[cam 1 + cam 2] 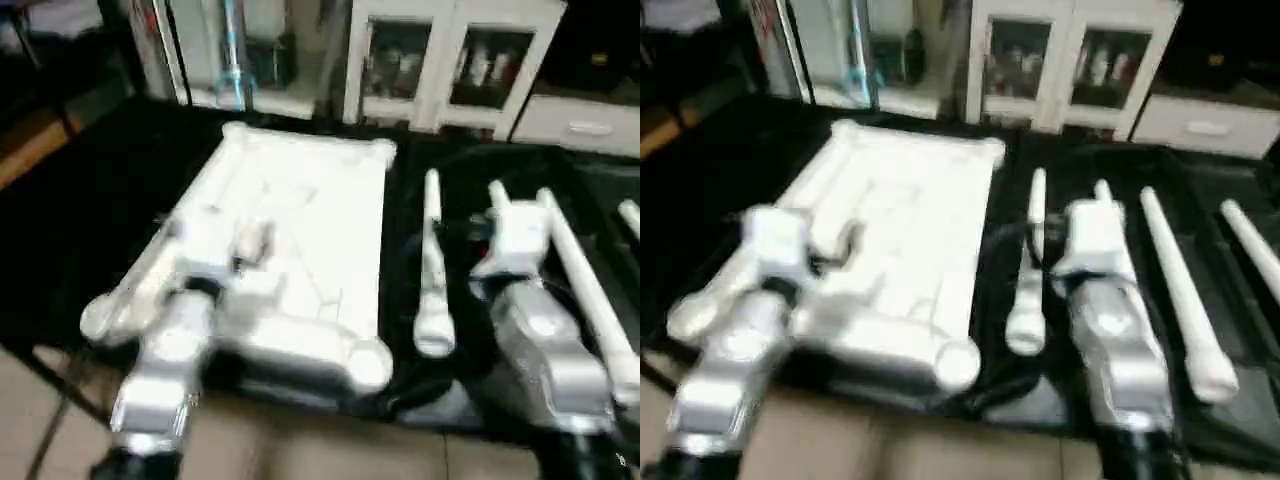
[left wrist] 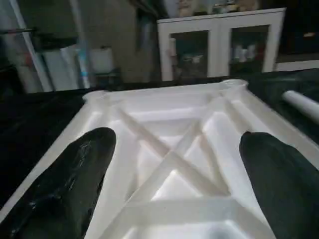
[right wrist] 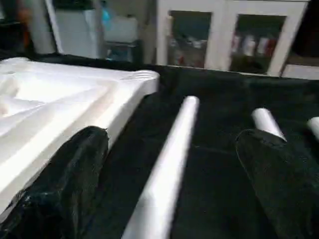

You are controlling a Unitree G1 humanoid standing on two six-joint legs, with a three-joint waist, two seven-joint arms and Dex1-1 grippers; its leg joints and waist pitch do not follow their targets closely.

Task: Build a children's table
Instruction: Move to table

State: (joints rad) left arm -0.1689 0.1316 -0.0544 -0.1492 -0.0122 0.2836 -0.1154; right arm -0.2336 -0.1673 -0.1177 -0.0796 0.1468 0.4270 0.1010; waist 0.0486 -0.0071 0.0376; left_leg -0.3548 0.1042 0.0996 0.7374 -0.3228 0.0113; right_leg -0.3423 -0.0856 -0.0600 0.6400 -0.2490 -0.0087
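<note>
While both claws stood wide open and held nothing, the work on the table had, in my judgement, hardly started. The left claw [image 2: 172,164] hung over the tabletop [image 1: 300,240], its two black fingers [image 2: 75,174] spread apart above the crossed ribs. The right claw [image 3: 169,164] hovered over the nearest leg [image 3: 169,154], with one finger on each side of it but not touching it, as far as I could see.

The tabletop lay upside down on the black cloth [image 1: 1060,380], with its ribbed side up and its round corner sockets [image 1: 370,362] facing upward. To its right, the legs lay flat on the same cloth, apart from each other. I could count three there clearly: one [image 1: 1025,290] just beside the tabletop's edge, one [image 1: 1180,290] farther right, and one [image 1: 1250,240] near the picture's edge. The blurred white shape at the left edge of the tabletop was my own left arm.

No leg stood in any socket I could see, so all four were probably left to fit. A white cabinet [image 1: 1070,60] stood behind.
</note>
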